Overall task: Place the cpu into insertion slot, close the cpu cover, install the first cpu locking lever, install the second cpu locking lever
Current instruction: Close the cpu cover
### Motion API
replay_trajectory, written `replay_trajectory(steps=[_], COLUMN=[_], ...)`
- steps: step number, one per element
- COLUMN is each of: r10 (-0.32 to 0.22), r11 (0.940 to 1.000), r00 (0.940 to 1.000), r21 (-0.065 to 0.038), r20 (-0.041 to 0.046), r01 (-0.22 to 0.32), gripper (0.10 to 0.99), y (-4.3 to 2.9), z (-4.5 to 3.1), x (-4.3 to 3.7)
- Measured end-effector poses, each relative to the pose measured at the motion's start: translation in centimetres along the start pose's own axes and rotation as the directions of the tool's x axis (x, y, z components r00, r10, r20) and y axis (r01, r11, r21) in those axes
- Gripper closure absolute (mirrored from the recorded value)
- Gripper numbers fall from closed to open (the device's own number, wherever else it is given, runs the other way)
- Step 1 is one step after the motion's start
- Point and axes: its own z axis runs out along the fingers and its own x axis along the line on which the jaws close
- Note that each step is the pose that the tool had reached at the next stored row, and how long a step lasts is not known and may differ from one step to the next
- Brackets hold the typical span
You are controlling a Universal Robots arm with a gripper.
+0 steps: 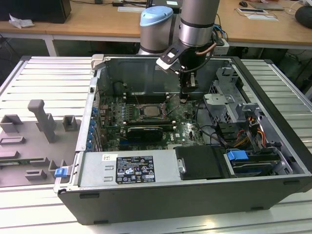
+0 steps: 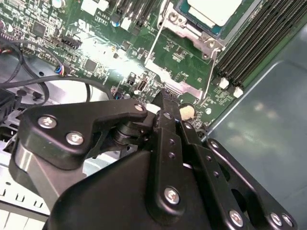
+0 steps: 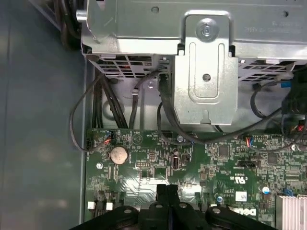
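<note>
Jaws look closed, fingertips pressed together with nothing seen between them; both wrist views agree. My gripper (image 1: 184,97) hangs straight down inside the open computer case (image 1: 195,200). Its tip is just above the green board (image 1: 187,129), to the exterior view's right of the socket (image 1: 141,116). Can't tell whether the tip touches the board.

The chip (image 1: 150,111) sits in the socket, pale metal top up. In the second wrist view the chip (image 2: 216,9) lies apart from my gripper (image 2: 165,96), with the silvery cover plate (image 2: 184,29) standing open beside it. A thin wire lever (image 2: 209,72) sticks up from the socket's side next to the black memory slots (image 2: 259,33). A second wire lever (image 2: 155,31) sticks up from the opposite side. Neither is latched.

In the first wrist view my gripper (image 3: 168,189) is over the board, with a coin battery (image 3: 119,154) near it. A silver drive cage (image 3: 206,72) is farther off, and black cables (image 3: 81,115) loop from it onto the board.

In the exterior view a labelled power supply box (image 1: 126,168) fills the case's near edge. A grey plastic fixture (image 1: 41,119) sits on the slatted table (image 1: 48,73) at the exterior view's left, right beside the case.
</note>
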Motion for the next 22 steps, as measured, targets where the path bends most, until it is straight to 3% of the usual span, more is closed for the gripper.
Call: replay_trajectory(steps=[5,11,18,22], r10=[-0.003,-0.004,-0.004,-0.006], r11=[1.0,1.0,1.0,1.0], r00=[1.0,1.0,1.0,1.0], r21=[0.0,0.0,0.0,0.0], r20=[0.0001,0.0002,0.0001,0.0002], r01=[0.003,0.004,0.004,0.006], gripper=[0.98,0.98,0.98,0.98], y=[0.04,-0.5,-2.03,-2.55], z=[0.99,1.04,1.2,1.44], x=[0.05,0.06,0.1,0.11])
